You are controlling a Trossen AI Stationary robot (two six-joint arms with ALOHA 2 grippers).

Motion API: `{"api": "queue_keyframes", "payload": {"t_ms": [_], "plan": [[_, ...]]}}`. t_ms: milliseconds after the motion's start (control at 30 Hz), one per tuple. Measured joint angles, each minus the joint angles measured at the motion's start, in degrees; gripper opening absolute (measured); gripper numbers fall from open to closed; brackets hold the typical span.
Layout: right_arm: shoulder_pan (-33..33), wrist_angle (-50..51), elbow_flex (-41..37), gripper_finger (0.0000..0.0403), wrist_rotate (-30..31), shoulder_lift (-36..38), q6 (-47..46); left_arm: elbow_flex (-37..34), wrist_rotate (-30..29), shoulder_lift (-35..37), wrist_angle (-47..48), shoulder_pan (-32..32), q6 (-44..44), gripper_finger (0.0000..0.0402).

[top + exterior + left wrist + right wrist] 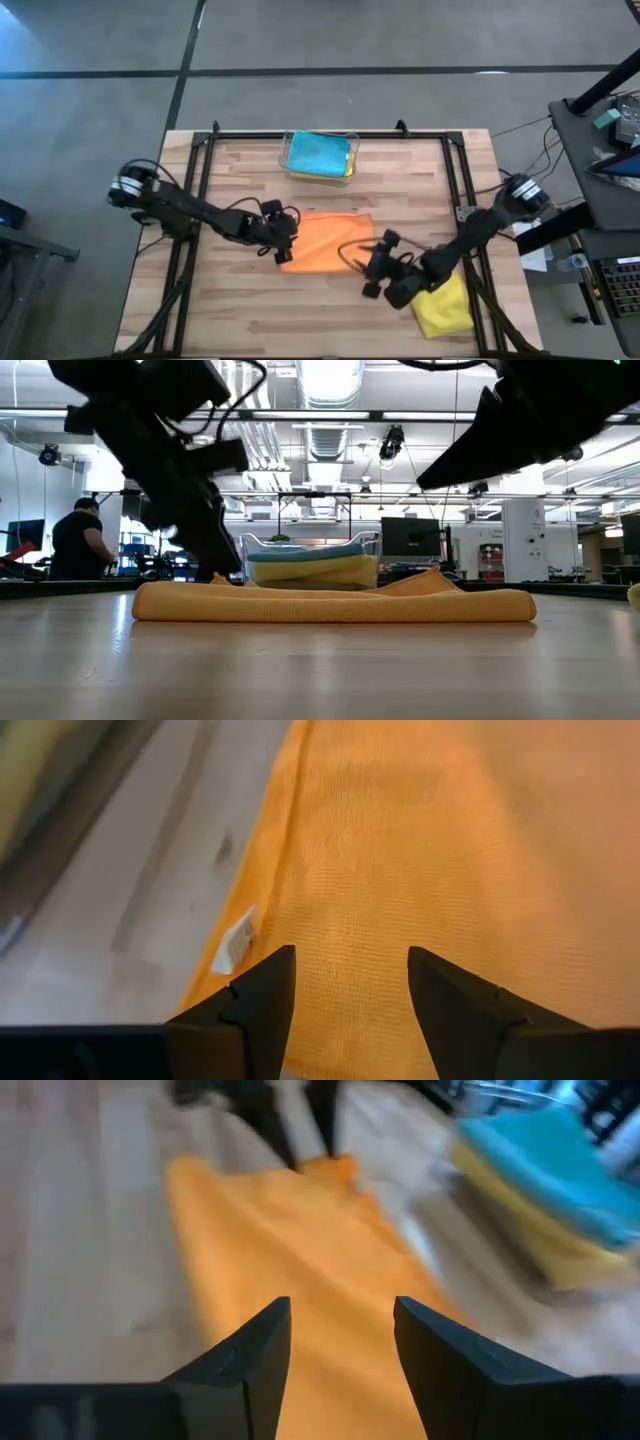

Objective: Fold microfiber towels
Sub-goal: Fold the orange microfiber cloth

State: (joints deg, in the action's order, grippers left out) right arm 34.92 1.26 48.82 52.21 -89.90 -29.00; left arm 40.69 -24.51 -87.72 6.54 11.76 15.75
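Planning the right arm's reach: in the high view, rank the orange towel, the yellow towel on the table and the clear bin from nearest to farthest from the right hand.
From the right hand:
1. Orange towel, beside it toward the table's middle.
2. Yellow towel, at the near right corner, under that arm.
3. Clear bin, at the far edge.

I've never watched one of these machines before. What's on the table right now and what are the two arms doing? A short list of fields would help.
Being worked on: orange microfiber towel, lying folded at mid-table
Left gripper: open, at the towel's left edge
Right gripper: open, at the towel's right edge, holding nothing
Clear plastic bin: far edge of the table, holds a light blue towel on top of a yellow one
Loose yellow towel: near right corner, under the right arm
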Motion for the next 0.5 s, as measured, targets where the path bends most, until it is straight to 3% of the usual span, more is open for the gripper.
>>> {"api": "queue_keyframes", "payload": {"t_ms": [100,300,500], "plan": [[0.3,-4.1,0.3,0.0170,-1.8,-5.2,-4.8,0.0,-1.2,-2.9,-0.5,-0.3,0.0,0.0178],[0.0,0.6,0.2,0.0153,-5.8,-12.3,-17.2,-0.1,-9.3,-5.1,0.1,-1.3,-0.2,0.0178],[0.3,2.5,0.3,0.0128,-8.7,-14.3,-21.6,-0.2,-11.3,-5.1,0.5,-3.9,-1.7,0.0178]]}}
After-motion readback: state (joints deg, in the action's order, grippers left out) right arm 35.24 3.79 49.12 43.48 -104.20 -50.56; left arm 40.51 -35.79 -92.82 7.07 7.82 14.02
